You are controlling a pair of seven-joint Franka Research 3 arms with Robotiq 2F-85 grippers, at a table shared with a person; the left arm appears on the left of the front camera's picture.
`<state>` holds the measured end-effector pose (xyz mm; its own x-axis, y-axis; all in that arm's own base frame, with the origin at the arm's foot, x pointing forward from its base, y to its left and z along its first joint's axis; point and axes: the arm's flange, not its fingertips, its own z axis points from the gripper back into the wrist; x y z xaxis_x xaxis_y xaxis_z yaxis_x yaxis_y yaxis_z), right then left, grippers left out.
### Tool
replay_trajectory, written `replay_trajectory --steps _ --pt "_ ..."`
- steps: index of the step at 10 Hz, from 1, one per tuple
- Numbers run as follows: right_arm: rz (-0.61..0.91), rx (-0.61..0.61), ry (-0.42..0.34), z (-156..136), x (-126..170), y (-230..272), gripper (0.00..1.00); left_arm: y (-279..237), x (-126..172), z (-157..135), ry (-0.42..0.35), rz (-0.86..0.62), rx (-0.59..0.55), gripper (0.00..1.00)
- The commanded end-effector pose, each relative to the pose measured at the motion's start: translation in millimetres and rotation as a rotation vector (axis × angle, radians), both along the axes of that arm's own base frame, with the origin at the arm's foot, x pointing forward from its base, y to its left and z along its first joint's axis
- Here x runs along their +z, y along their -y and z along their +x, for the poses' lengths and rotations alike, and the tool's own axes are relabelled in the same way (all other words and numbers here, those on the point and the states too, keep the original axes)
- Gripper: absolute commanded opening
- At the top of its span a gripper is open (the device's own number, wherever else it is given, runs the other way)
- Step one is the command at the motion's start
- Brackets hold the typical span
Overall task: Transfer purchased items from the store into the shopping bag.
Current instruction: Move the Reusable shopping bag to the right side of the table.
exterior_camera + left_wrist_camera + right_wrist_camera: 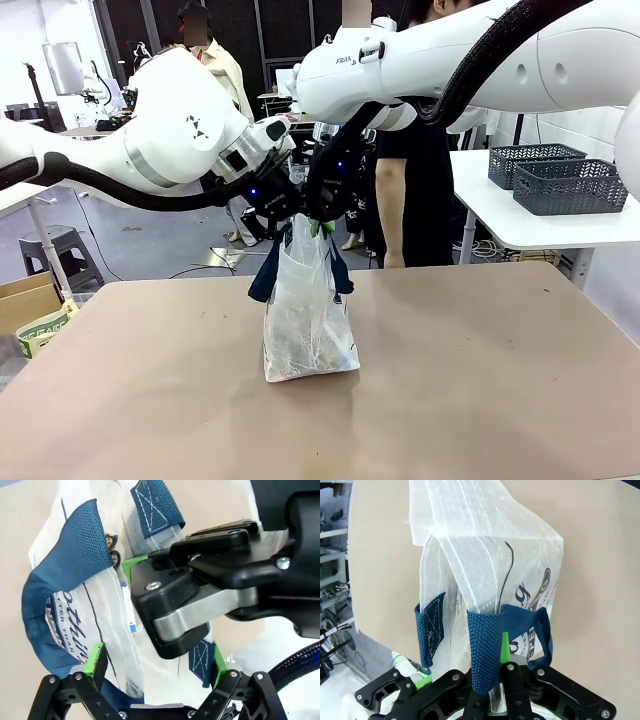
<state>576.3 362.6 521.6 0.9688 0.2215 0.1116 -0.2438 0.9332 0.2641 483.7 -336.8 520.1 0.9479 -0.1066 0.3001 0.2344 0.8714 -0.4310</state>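
From the front, the shopping bag [308, 330] stood on the bench [480, 400]. Wrist views showed more: the right gripper [504, 652] fingers clenched on its rim, the left gripper [155, 656] fingers released beside a navy strap [75, 565].

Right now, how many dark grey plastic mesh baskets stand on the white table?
2. One dark grey mesh basket stands near the front edge of the white table; the other basket is behind it, to its left. More may be hidden past the picture's edge.
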Motion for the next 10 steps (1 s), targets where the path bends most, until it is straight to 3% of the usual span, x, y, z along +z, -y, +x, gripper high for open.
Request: replay_trajectory --steps 1,2,3,7,10 --pt "0.014 0.018 -0.007 1 1 -1 0.0 8 -2 0 -0.019 0.046 0.01 1.0" --pt "0.016 0.02 -0.009 1 0 -1 0.0 11 -3 1 -0.018 0.06 0.011 0.95" --pt "0.017 0.022 -0.009 1 0 -1 0.0 11 -4 2 -0.005 0.082 0.023 0.79" --pt "0.023 0.041 -0.017 1 0 1 0.0 5 1 0 0.013 0.084 0.059 0.0" --pt "0.037 0.055 -0.025 2 1 2 0.0 0 2 -2 0.019 0.079 0.065 0.0"
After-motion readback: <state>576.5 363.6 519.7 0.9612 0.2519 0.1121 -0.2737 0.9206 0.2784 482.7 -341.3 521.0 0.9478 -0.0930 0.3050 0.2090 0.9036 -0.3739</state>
